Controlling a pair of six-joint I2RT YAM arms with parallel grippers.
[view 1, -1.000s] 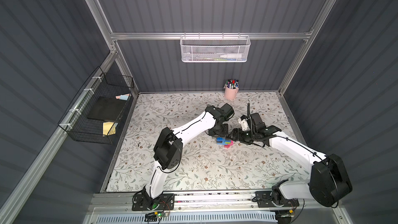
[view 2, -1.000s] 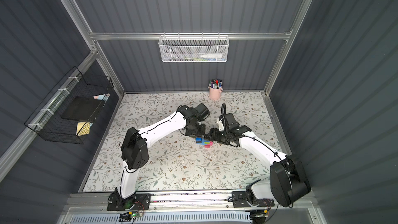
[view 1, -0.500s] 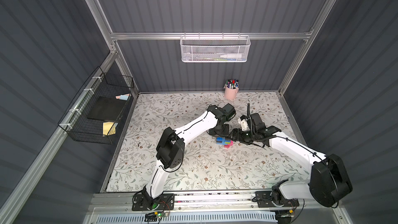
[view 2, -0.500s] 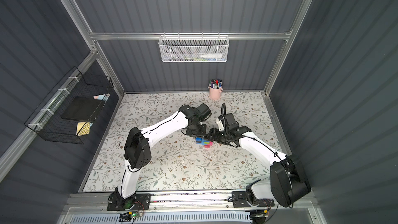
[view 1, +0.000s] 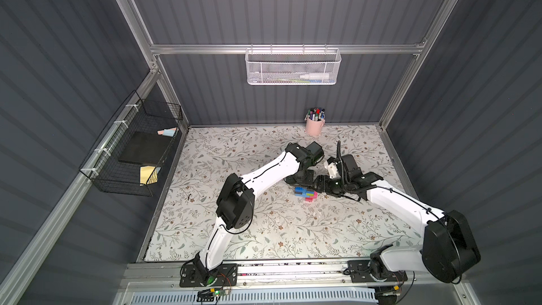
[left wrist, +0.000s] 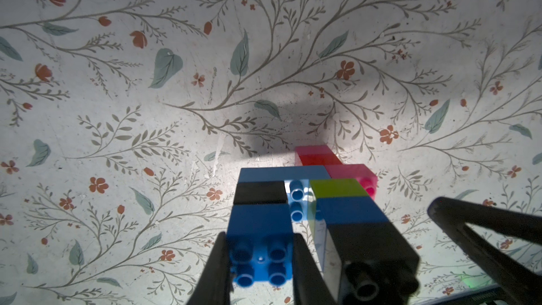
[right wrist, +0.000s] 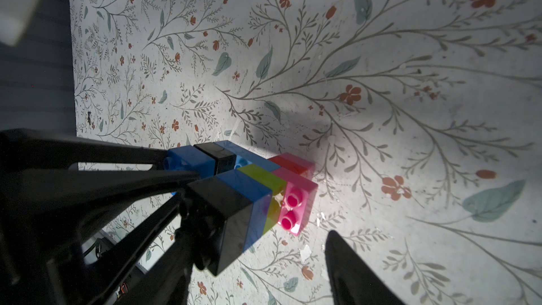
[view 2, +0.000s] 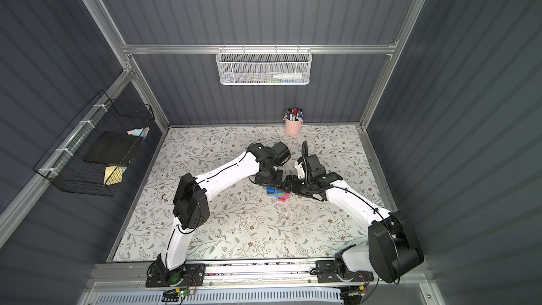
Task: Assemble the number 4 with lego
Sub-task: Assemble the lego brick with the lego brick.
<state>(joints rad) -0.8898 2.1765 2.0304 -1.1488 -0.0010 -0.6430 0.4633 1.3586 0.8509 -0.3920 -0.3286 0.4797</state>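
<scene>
The number 4 [view 1: 305, 193] is upright mid-table as joined lego in blue, black, lime green, red and pink, also seen in a top view [view 2: 278, 194]. My left gripper [left wrist: 259, 259] is shut on the dark blue brick [left wrist: 259, 224] at the end of one arm of the figure. My right gripper [right wrist: 261, 239] stands open around the other arm's end. The black brick [right wrist: 220, 200] sits close to one of its fingers, with a wide gap to the other finger [right wrist: 349, 271]. A pink brick [right wrist: 296, 200] and a lime green brick [right wrist: 264, 177] sit further along.
A pink cup of marker pens [view 1: 313, 126] stands at the back of the floral mat. A white mesh basket [view 1: 293, 67] hangs on the back wall. A black wire basket [view 1: 132, 148] hangs on the left wall. Both arms meet over the middle of the table.
The left arm's elbow has shifted slightly to the right. Both grippers stay at the figure, which has not visibly moved.
</scene>
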